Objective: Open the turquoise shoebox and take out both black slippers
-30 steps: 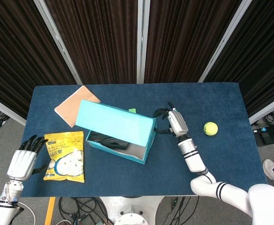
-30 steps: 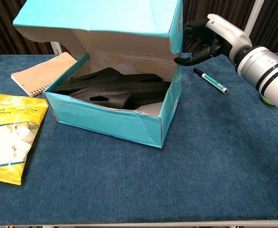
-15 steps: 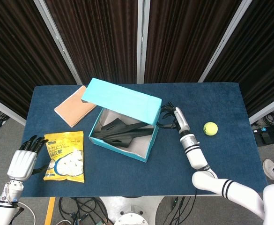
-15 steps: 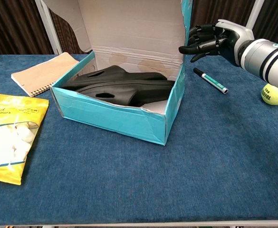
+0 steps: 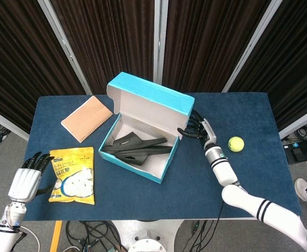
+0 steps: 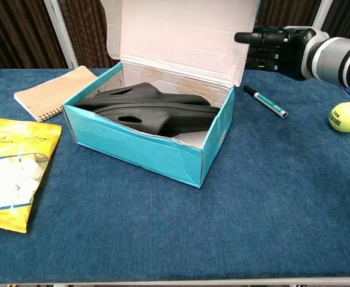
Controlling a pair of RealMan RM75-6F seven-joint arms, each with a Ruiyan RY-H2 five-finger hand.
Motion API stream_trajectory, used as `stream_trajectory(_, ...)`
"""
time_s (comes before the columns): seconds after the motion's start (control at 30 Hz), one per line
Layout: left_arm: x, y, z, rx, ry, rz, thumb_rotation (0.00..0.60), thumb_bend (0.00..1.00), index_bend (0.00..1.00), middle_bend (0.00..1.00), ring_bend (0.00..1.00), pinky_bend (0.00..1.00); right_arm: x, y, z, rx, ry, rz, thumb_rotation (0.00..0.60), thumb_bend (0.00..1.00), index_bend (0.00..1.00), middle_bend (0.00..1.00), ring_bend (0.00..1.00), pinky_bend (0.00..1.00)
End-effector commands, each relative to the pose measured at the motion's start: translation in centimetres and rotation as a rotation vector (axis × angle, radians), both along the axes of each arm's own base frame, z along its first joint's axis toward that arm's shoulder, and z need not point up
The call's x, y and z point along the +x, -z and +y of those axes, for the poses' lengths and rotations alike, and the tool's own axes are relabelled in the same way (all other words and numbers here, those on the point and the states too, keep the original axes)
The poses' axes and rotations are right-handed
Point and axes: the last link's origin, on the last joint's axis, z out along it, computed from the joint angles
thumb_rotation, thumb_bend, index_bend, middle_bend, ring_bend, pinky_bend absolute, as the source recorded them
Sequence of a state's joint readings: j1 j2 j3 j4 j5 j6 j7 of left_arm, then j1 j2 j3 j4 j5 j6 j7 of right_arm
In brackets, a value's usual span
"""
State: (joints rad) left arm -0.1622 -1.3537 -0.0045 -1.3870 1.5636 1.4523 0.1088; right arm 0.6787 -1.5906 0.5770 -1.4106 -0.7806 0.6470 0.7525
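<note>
Shoebox (image 6: 140, 150) sits mid tabletop (image 6: 270, 209), lid (image 5: 152, 101) standing up at its back edge, both black slippers (image 6: 151, 109) lying inside. My right hand (image 6: 274, 45) is up by the lid's right edge, fingers stretched toward it; can't tell if it's touching. My left hand (image 5: 28, 176) is well left of the box, fingers spread, holding nothing, just beside the marshmallow bag (image 5: 73, 175). Notebook (image 5: 86, 118) left of box; marker (image 6: 265, 101) and tennis ball (image 6: 347, 116) right of it.

Curtained lab (image 5: 116, 37), floor cables (image 5: 90, 231)
</note>
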Motion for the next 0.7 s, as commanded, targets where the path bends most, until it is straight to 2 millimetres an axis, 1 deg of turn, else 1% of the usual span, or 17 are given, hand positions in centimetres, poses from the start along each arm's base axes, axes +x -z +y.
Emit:
stream_trajectory(0.03, 0.0, 0.0, 0.0, 0.001, 0.001, 0.000, 0.600, 0.09, 0.19, 0.16, 0.09, 0.26, -0.7, -0.9, -0.3, -0.050, 0.027, -0.022, 0.600, 0.04, 0.00, 0.20, 0.02, 0.15)
stream_trajectory(0.13, 0.0, 0.0, 0.0, 0.001, -0.002, 0.001, 0.600, 0.09, 0.19, 0.16, 0.09, 0.26, -1.3, -1.6, -0.3, -0.137, 0.017, 0.032, 0.600, 0.00, 0.00, 0.10, 0.00, 0.04)
stream_trajectory(0.2, 0.0, 0.0, 0.0, -0.001, -0.003, 0.000, 0.600, 0.09, 0.19, 0.16, 0.09, 0.26, -1.7, -2.2, -0.1, -0.229, -0.001, 0.111, 0.600, 0.00, 0.00, 0.06, 0.00, 0.01)
stream_trajectory(0.27, 0.0, 0.1, 0.0, -0.003, -0.002, -0.001, 0.600, 0.09, 0.19, 0.16, 0.09, 0.26, -1.9, -3.0, 0.1, -0.336, -0.013, 0.185, 0.600, 0.00, 0.00, 0.03, 0.00, 0.00)
stream_trajectory(0.37, 0.0, 0.1, 0.0, -0.004, 0.000, -0.003, 0.600, 0.09, 0.19, 0.16, 0.09, 0.26, -2.0, -4.1, 0.6, -0.538, -0.047, 0.302, 0.600, 0.00, 0.00, 0.02, 0.00, 0.00)
stream_trajectory(0.4, 0.0, 0.1, 0.0, -0.004, 0.000, -0.004, 0.600, 0.09, 0.19, 0.16, 0.09, 0.26, -1.9, -4.4, 0.8, -0.573, -0.056, 0.318, 0.600, 0.00, 0.00, 0.02, 0.00, 0.00)
stream_trajectory(0.53, 0.1, 0.1, 0.0, -0.003, 0.003, -0.006, 0.600, 0.09, 0.19, 0.16, 0.09, 0.26, -1.2, -4.8, 1.1, -0.639, -0.122, 0.378, 0.600, 0.00, 0.00, 0.03, 0.00, 0.00)
stream_trajectory(0.7, 0.1, 0.0, 0.0, 0.003, 0.005, -0.003, 0.600, 0.09, 0.19, 0.16, 0.09, 0.26, 0.7, -4.5, 0.7, -0.581, -0.250, 0.466, 0.600, 0.01, 0.00, 0.06, 0.00, 0.00)
